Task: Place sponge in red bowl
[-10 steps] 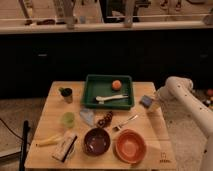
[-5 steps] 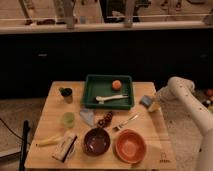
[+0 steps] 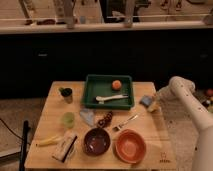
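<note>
one wooden table (image 3: 50, 125), shot from the front. my one arm (image 3: 192, 107), white, comes in from the right edge and bends down toward the table's 3 o'clock side. my gripper (image 3: 151, 105) sits low at that right edge, just off the right end of the green tray (image 3: 91, 86).

one sponge (image 3: 145, 100), small blue-grey block, is right at the gripper, touching or held, can't tell which.

one red bowl (image 3: 130, 146) at about 5 o'clock on the table, near the front edge, well apart from the sponge. one dark brown bowl (image 3: 96, 141) just left of it, at 6 o'clock; the two bowls sit side by side.

one green tray at 12 o'clock, holding two things: one orange ball (image 3: 116, 84) toward its right back, one pale long utensil (image 3: 111, 98) lying along its front.

one fork (image 3: 125, 123) lies tilted between the tray and the red bowl. one pale blue triangular piece (image 3: 87, 117) just in front of the tray's left corner. one small dark red-brown item (image 3: 104, 119) beside it, can't name it.

one dark cup (image 3: 66, 95) with something green in it at 10 o'clock. one light green cup (image 3: 68, 119) at 9 o'clock. one banana (image 3: 48, 142) at 8 o'clock. one flat packet (image 3: 65, 148) at 7 o'clock, just beside the banana.
</note>
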You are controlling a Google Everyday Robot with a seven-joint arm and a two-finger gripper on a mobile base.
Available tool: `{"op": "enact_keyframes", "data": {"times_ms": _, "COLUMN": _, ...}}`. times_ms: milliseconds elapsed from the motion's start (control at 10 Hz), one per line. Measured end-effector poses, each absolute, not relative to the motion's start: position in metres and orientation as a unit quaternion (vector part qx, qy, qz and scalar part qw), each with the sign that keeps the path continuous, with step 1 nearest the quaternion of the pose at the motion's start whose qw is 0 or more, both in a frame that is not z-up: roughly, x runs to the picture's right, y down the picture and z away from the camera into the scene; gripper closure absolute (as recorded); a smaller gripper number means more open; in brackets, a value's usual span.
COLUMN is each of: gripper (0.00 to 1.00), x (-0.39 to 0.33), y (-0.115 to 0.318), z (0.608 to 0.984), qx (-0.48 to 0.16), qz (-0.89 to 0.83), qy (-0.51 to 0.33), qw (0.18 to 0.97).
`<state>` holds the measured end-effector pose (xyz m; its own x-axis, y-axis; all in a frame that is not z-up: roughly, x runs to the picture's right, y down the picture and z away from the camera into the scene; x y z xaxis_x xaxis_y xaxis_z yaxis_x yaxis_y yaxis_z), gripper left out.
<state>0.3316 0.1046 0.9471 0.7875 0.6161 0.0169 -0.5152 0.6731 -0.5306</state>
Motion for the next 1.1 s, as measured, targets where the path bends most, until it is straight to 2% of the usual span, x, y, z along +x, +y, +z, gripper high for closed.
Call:
{"op": "enact_keyframes", "data": {"times_ms": 200, "gripper": 0.22, "x": 0.3279, "y": 0.1017, "z": 0.9469, "qx": -0.259, "qz": 0.308, "qy": -0.103, "qw": 0.910}}
{"op": "enact_keyframes", "data": {"times_ms": 300, "gripper": 0.29, "x": 0.3272, "y": 0.1009, "z": 0.9466, "qx": -0.260, "qz": 0.307, "qy": -0.106, "qw": 0.909}}
{"op": "enact_keyframes", "data": {"times_ms": 500, "gripper": 0.51, "x": 0.3255, "y": 0.1018, "z": 0.9472, "qx": -0.261, "qz": 0.308, "qy": -0.110, "qw": 0.908}}
{"op": "enact_keyframes", "data": {"times_ms": 600, "gripper": 0.57, "x": 0.3253, "y": 0.1023, "z": 0.9473, "qx": -0.262, "qz": 0.309, "qy": -0.110, "qw": 0.908}}
{"op": "enact_keyframes", "data": {"times_ms": 700, "gripper": 0.72, "x": 0.3251, "y": 0.1026, "z": 0.9474, "qx": -0.262, "qz": 0.309, "qy": -0.112, "qw": 0.907}}
{"op": "enact_keyframes", "data": {"times_ms": 1000, "gripper": 0.97, "x": 0.3240, "y": 0.1034, "z": 0.9464, "qx": -0.264, "qz": 0.301, "qy": -0.114, "qw": 0.909}}
{"op": "enact_keyframes", "data": {"times_ms": 1100, "gripper": 1.00, "x": 0.3241, "y": 0.1021, "z": 0.9452, "qx": -0.264, "qz": 0.295, "qy": -0.116, "qw": 0.911}}
